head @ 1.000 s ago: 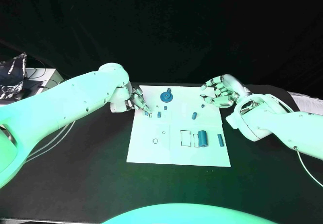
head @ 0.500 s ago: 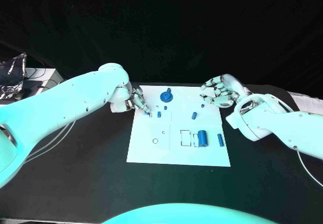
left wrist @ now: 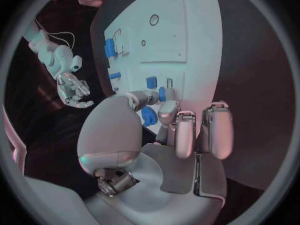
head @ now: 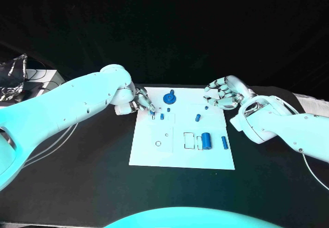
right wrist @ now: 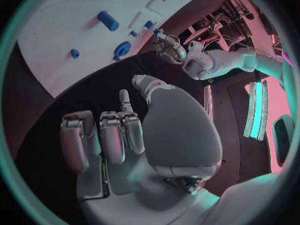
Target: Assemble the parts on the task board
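Since a second ago, the left hand (head: 142,101) has edged slightly right, further over the far left corner of the task board (head: 154,152); the right hand (head: 224,93) has stayed put, and of the parts only the small blue piece at the left fingertips has shifted, slightly right. In the head view, the left hand's fingertips (head: 150,111) point down at the board just left of a small blue peg (head: 161,116). In the left wrist view its thumb and one finger close together near a small blue piece (left wrist: 162,94), while the other fingers (left wrist: 215,130) are curled in side by side; whether the piece is actually pinched cannot be told. The right hand hovers at the board's far right corner with its fingers loosely curled inward and nothing between them.

On the board's far part a blue round wheel-shaped part (head: 169,99) lies near the left hand, and to its right stand a short blue peg (head: 197,117) and a tiny blue stud (head: 206,108). In the board's middle right, a large blue cylinder (head: 206,140) lies beside white rectangular slots (head: 188,140), with a thinner blue pin (head: 224,142) just right of it.
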Robot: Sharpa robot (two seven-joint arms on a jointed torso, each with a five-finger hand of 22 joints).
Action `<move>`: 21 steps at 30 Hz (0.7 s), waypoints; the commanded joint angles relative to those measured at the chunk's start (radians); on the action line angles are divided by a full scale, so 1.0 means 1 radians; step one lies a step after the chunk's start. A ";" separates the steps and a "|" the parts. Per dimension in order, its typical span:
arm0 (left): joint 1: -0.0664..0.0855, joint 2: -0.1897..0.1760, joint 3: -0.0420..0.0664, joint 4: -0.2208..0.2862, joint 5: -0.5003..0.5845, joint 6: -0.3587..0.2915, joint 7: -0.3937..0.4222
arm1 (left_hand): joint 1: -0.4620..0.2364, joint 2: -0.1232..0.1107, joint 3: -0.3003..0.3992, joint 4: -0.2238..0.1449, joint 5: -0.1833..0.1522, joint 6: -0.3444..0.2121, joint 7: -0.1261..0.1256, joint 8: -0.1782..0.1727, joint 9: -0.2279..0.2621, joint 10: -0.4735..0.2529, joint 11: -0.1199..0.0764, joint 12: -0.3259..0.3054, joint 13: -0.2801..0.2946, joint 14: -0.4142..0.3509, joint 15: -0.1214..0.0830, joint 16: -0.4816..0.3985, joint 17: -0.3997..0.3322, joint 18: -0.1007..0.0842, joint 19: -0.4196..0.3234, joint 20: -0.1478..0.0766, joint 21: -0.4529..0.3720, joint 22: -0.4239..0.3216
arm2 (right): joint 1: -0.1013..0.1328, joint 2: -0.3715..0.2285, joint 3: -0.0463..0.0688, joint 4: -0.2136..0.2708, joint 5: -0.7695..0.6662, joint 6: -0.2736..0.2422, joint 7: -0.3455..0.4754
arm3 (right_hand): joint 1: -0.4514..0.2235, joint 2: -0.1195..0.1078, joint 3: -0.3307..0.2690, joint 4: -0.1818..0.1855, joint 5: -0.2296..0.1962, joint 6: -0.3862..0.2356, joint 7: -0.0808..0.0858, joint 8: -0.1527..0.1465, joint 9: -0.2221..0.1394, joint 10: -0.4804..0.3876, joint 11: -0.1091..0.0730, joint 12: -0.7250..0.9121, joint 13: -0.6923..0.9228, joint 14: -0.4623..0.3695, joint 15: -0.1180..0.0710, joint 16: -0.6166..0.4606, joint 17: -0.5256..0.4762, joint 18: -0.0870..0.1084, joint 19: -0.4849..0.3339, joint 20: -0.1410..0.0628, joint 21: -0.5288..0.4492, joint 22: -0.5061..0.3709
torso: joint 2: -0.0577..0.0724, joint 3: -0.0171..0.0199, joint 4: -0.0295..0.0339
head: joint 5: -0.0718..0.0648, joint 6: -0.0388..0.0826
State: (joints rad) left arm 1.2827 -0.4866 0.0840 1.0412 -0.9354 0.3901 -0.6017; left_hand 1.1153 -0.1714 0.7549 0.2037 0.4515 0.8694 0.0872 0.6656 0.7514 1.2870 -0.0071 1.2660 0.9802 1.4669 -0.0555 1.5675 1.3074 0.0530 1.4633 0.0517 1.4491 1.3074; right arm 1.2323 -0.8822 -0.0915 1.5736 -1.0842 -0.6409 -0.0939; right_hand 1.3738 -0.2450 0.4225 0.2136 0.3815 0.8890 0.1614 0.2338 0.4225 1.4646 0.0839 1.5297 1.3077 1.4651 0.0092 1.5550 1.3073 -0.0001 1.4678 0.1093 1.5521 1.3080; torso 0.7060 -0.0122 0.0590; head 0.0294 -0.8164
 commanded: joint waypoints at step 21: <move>-0.001 -0.013 -0.030 0.084 -0.074 -0.118 -0.007 | -0.051 0.002 0.201 -0.234 0.083 0.043 -0.025 0.008 0.021 0.012 -0.007 -0.008 -0.010 0.104 -0.014 0.003 0.263 -0.013 0.011 -0.012 0.019 0.153 | 0.000 -0.001 0.000 0.002 -0.007 0.011 0.007 | -0.008 0.001 0.005 -0.004 0.005 -0.007 0.000 0.006 0.001 0.064 -0.008 -0.001 0.221 0.092 -0.008 -0.004 0.208 0.005 0.094 -0.006 -0.001 0.249 | 0.000 -0.0009 0.0008 | 0.004 -0.004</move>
State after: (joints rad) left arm 1.2820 -0.4979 0.0549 1.1166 -0.9640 0.3292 -0.6131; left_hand 1.0719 -0.1700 0.7411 0.1899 0.5316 0.8872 0.0835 0.6706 0.7705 1.2944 -0.0140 1.2620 0.9689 1.4668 -0.0625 1.5675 1.3074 0.0530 1.4667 0.0483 1.4641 1.3074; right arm 1.2323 -0.8832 -0.0913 1.5745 -1.0836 -0.6403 -0.0944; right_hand 1.3738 -0.2450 0.4253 0.2108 0.3815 0.8890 0.1614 0.2338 0.4225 1.4646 0.0839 1.5297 1.3074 1.4651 0.0092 1.5550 1.3073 -0.0001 1.4677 0.1093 1.5521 1.3078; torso 0.7061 -0.0125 0.0597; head 0.0317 -0.8215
